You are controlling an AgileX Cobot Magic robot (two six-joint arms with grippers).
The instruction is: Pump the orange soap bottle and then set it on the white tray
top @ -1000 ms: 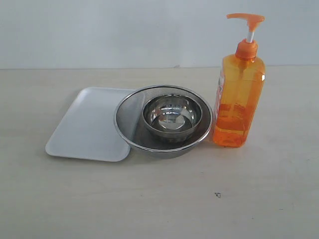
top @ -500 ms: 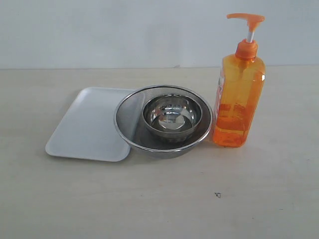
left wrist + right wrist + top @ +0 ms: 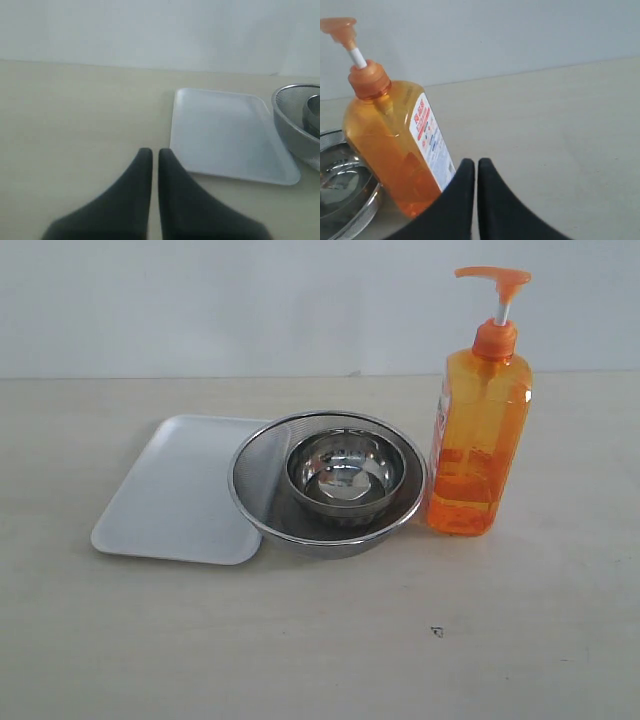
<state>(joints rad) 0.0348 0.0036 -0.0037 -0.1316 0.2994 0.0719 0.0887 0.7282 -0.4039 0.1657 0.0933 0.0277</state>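
Nothing moved; strainer [image 3: 258, 480] partly hides white tray [image 3: 170, 490].

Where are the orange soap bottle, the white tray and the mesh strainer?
orange soap bottle [image 3: 478, 440], exterior view, middle of its body.
white tray [image 3: 170, 490], exterior view, bare floor.
mesh strainer [image 3: 258, 480], exterior view, left inner wall.

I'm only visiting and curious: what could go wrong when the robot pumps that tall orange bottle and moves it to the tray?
The orange soap bottle is tall and narrow, so an off-centre push on its pump head might tip it. The mesh strainer stands between bottle and white tray, overlapping its edge; the carried bottle could knock it.
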